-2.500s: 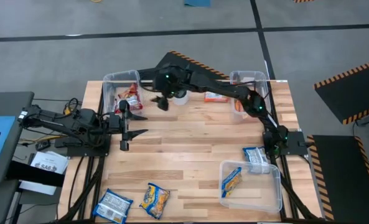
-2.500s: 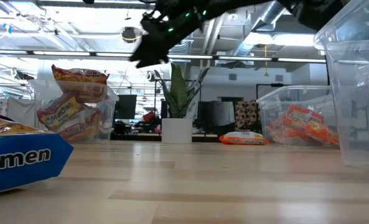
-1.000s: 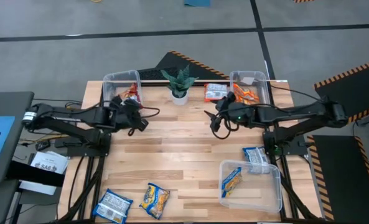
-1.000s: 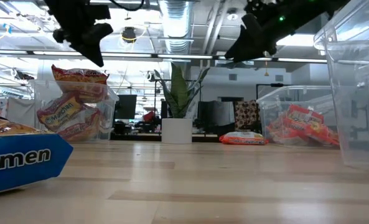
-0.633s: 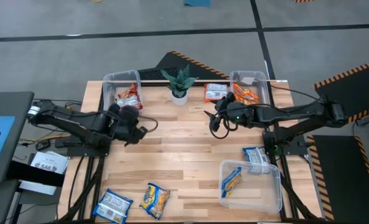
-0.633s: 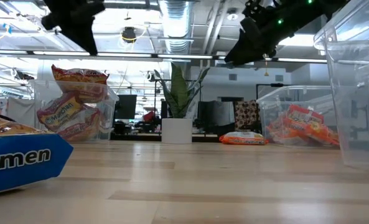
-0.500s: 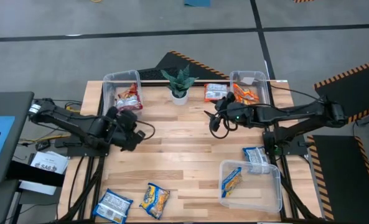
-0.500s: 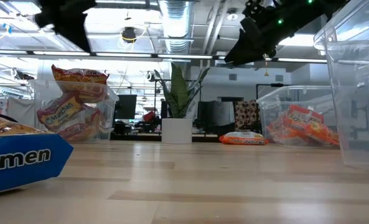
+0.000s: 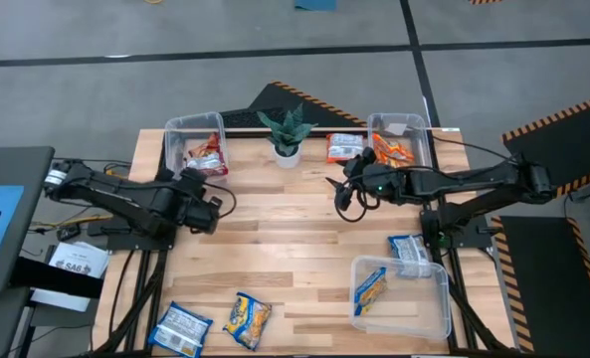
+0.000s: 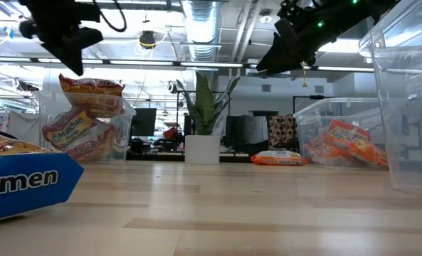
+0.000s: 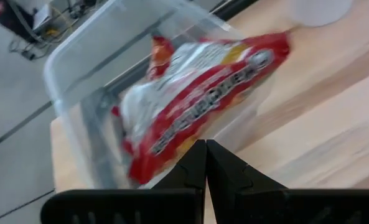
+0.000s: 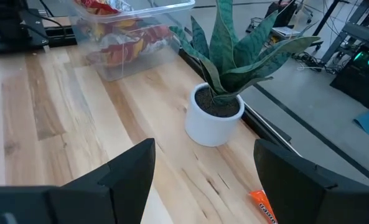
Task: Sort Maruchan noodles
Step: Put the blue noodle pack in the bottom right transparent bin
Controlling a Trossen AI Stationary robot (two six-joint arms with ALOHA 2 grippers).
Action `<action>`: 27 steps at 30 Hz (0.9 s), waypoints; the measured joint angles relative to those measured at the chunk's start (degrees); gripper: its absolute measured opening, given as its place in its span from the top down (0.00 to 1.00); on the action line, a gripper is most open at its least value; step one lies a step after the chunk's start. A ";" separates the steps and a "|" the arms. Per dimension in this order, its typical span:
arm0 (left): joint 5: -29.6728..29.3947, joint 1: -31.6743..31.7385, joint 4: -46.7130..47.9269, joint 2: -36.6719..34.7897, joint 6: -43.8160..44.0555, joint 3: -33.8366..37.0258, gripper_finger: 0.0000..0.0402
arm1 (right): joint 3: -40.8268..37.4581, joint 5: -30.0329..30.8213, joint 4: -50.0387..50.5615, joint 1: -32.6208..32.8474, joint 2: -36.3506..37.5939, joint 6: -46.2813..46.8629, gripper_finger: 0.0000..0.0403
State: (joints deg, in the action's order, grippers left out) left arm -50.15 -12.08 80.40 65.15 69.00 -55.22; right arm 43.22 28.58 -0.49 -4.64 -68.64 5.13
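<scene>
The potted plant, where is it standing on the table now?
In the high view the plant stands at the table's far edge, near the middle, between the left bin and an orange packet lying beside the right bin.

Ahead of the left gripper's (image 11: 205, 163) closed jaws a clear bin (image 11: 84, 74) holding a red-and-white packet (image 11: 196, 102) blocked the way, while between the right gripper's (image 12: 203, 180) parted jaws bare tabletop (image 12: 66, 118) ran to the potted plant (image 12: 224, 81).

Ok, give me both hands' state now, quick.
Left hand: shut, holding nothing, beside the bin of red packets.
Right hand: open, empty, near the plant.
</scene>
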 joint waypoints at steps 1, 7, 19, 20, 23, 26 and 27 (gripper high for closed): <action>-0.02 0.57 -1.57 0.00 -1.71 0.00 1.00 | 0.00 0.00 0.02 0.00 0.00 0.00 0.27; 0.00 3.95 -5.33 0.80 -7.37 0.00 1.00 | 0.00 -0.02 0.02 0.00 0.00 0.00 0.27; 0.96 10.53 -9.28 2.23 -14.65 2.29 1.00 | 0.00 -0.02 0.04 0.00 -0.02 -0.01 0.27; 1.02 11.56 -9.95 2.25 -15.95 2.62 1.00 | 0.00 -0.02 0.04 0.00 -0.02 0.00 0.27; -2.54 14.71 -10.97 2.25 -18.07 2.78 1.00 | 0.00 -0.04 0.04 0.00 -0.02 0.00 0.27; -4.61 18.05 -11.48 2.25 -19.37 2.78 1.00 | 0.00 -0.04 0.04 0.00 -0.02 0.00 0.27; -4.59 19.13 -11.68 2.23 -19.67 2.98 1.00 | 0.00 -0.04 0.04 0.00 -0.02 0.00 0.27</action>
State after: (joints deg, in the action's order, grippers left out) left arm -54.74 7.05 68.72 67.38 49.33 -52.24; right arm 43.22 28.53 -0.45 -4.64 -68.66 5.13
